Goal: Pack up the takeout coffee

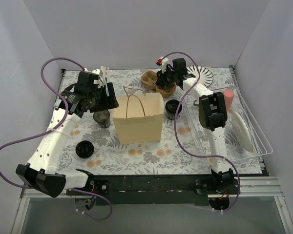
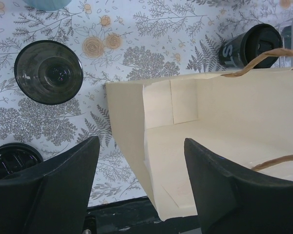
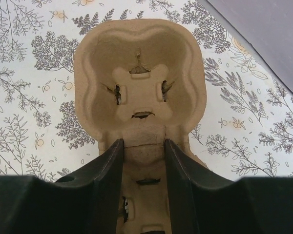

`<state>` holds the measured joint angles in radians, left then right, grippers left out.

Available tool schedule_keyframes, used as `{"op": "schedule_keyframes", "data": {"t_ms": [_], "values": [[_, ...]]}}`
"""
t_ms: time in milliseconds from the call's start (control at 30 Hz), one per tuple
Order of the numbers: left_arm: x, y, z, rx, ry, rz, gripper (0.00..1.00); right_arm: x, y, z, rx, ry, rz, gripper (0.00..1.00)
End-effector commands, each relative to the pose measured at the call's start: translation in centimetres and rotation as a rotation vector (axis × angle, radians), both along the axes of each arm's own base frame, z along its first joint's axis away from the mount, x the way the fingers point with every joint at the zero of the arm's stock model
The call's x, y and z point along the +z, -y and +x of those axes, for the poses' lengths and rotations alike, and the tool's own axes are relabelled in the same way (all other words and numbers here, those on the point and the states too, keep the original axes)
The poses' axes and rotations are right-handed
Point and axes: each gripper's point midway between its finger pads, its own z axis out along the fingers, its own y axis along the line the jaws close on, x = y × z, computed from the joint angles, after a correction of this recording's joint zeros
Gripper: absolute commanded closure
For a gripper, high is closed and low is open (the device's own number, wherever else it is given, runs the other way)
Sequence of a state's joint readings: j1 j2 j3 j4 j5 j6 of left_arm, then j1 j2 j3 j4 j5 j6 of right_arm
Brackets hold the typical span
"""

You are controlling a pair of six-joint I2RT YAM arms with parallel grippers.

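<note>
One dark takeout coffee cup (image 1: 102, 118) stands open on the table left of the tan paper bag (image 1: 137, 119). It shows from above in the left wrist view (image 2: 49, 72). A second alike cup (image 1: 172, 108) stands right of the bag and also shows in the left wrist view (image 2: 249, 46). My left gripper (image 1: 106, 93) is open and empty, hovering over the bag's left rim (image 2: 141, 165). My right gripper (image 1: 167, 78) is shut on the middle ridge of a brown cardboard cup carrier (image 3: 139, 83) behind the bag. Whether the carrier is lifted I cannot tell.
A flat black lid (image 1: 84, 149) lies at the front left, also in the left wrist view (image 2: 12, 158). A blue cup (image 2: 46, 4) stands behind the left gripper. A patterned plate (image 1: 203, 75) lies at the back right. A clear tray (image 1: 256, 141) on the right holds a pink cup (image 1: 229, 100) and a white plate (image 1: 241, 129).
</note>
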<state>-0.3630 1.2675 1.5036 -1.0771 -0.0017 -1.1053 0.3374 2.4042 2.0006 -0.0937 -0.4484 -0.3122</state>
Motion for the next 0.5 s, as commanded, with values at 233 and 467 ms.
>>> {"op": "schedule_keyframes", "data": {"t_ms": [233,467], "values": [[1.6,-0.7,0.2,0.066,0.056,-0.012,0.30,9.3,1.3,1.5,-0.086,0.135,0.079,0.59],[2.0,-0.8,0.3,0.065,0.065,-0.005,0.30,11.4,1.7,1.4,-0.143,0.140,0.134,0.59]]}}
